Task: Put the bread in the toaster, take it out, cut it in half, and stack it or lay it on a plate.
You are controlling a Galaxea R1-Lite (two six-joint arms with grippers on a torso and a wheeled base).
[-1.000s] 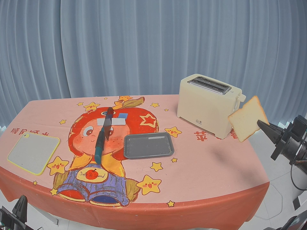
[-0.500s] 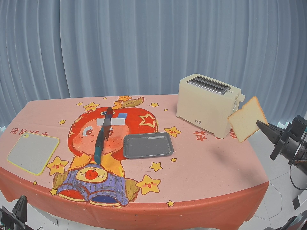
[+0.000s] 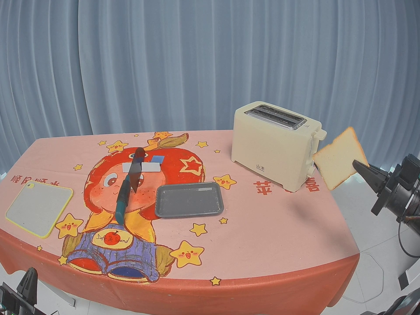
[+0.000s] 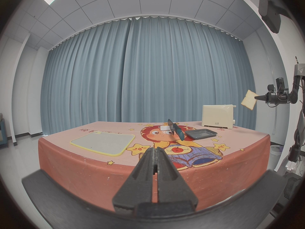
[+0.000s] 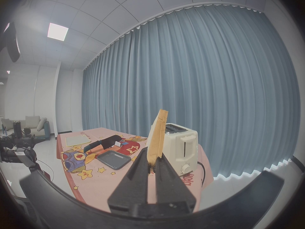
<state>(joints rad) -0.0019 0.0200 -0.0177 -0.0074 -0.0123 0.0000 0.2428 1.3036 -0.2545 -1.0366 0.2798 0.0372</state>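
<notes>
Plate between knife and toaster

Space above the toaster is open; the bread hangs just beside it.

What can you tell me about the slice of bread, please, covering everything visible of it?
The slice of bread is one square piece, pale cream on its face with a tan crust, seemingly untoasted. It is in the air, standing on edge and tilted, pinched at its edge by the right pincer, which is shut on it. It hangs to the right of the toaster, apart from it, and touches nothing else.
</notes>
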